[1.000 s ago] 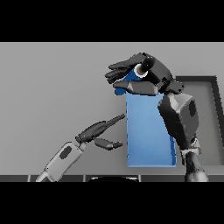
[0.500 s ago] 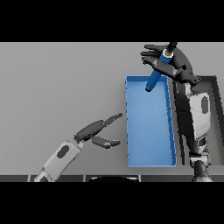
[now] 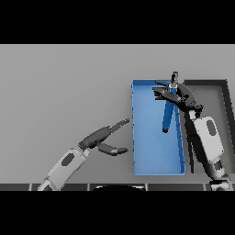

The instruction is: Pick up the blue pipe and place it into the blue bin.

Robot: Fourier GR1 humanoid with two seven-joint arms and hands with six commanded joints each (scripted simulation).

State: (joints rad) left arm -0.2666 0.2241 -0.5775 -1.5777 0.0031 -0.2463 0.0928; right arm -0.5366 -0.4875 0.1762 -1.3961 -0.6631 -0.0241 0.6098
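The blue pipe (image 3: 168,113) stands steeply tilted inside the blue bin (image 3: 137,137), its lower end near the bin's floor and its upper end at my right hand (image 3: 180,94). That hand hovers over the bin's far right corner with its fingers and thumb pointing left across the pipe; they are still round the pipe, holding it. My left hand (image 3: 102,137) rests open over the table just left of the bin, fingers pointing at the bin's left wall.
A dark tray (image 3: 224,92) sits right of the blue bin, behind my right forearm. Bare grey table stretches to the left and far side.
My right hand has come down and nearer over the bin, its fingers have stayed round the pipe, and the pipe has dropped lower into the bin. The left hand has barely moved.
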